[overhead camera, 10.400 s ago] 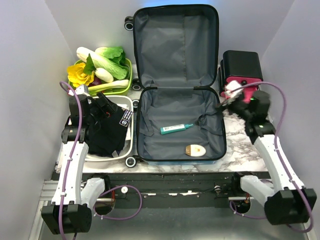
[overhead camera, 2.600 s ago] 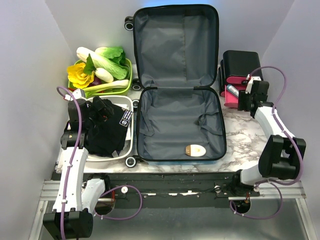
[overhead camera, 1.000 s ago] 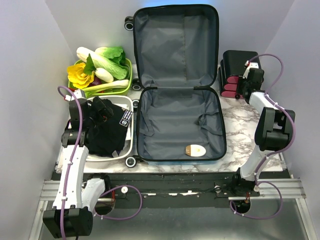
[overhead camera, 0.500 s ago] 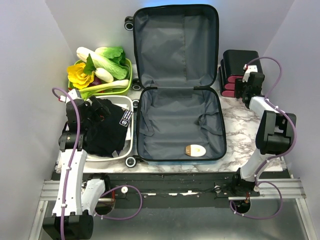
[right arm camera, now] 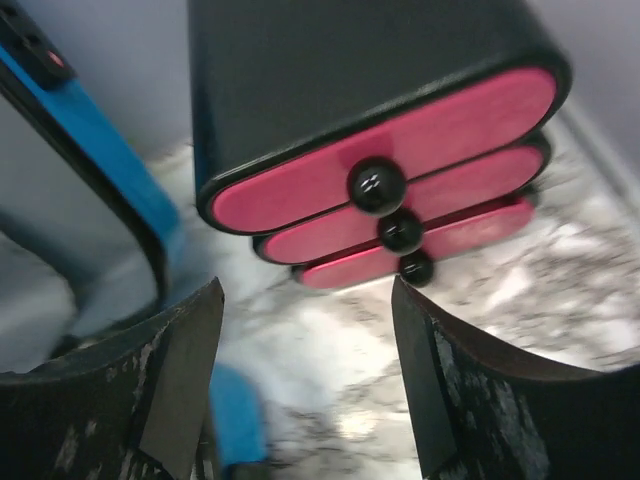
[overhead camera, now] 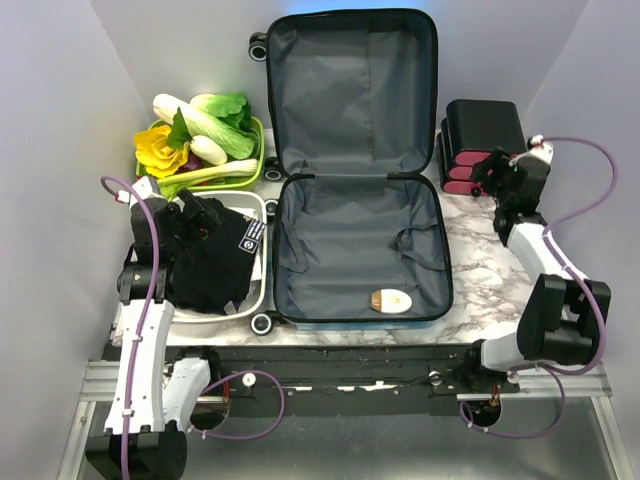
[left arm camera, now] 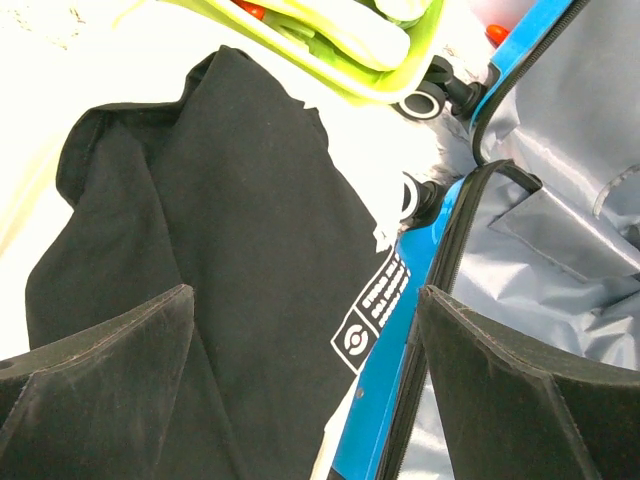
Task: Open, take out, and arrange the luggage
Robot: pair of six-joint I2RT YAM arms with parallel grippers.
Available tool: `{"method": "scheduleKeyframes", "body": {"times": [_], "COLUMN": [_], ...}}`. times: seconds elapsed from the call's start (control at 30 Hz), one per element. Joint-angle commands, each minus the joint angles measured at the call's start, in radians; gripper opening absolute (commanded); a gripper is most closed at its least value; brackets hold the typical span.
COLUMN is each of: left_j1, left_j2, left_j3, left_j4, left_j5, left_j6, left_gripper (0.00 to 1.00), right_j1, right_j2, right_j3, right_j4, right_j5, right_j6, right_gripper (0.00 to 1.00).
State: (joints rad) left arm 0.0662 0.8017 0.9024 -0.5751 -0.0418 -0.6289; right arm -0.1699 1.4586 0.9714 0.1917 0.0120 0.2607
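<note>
— Is there any writing to read here?
— Only a white print (left arm camera: 372, 310) on the black garment (left arm camera: 200, 240). It's a round emblem beside small lines of lettering, too small to make out.

My right wrist picture is blurred, and the suitcase (right arm camera: 100, 150) runs off it at 9 o'clock. My left wrist picture cuts the green basket (left arm camera: 425, 45) at 12 o'clock and the black cloth (left arm camera: 230, 260) at 6 o'clock. From above, the oval thing (overhead camera: 391, 300) in the suitcase is too small to name.
</note>
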Motion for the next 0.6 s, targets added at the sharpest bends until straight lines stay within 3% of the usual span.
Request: {"method": "scheduleKeyframes", "body": {"times": [0.0,0.1,0.23,0.57], "left_j1": [0.007,0.007,0.007,0.007], "left_j2": [0.019,0.028,0.054,0.114], "left_j3": [0.019,0.035,0.049,0.075], "left_j4": [0.037,0.037,0.043,0.032], "left_j5": [0.04,0.04,0.04,0.091], "left_j6": [0.0,0.011,0.023,0.04], "left_gripper": [0.99,0.99,0.99,0.99], "right_j1": [-0.011,-0.011,-0.039,-0.062], "right_j2": [0.009,0.028,0.057,0.233], "right_j3": [-0.166,-0.183,-0.233,-0.174], "right_j4": [0.29,0.248,0.212,0.242], "right_j5": [-0.047,-0.018,0.083,0.154], "right_j6": [0.415,0.455,0.633,0.897], "right_gripper": [0.75,0.68,0.59,0.53]}}
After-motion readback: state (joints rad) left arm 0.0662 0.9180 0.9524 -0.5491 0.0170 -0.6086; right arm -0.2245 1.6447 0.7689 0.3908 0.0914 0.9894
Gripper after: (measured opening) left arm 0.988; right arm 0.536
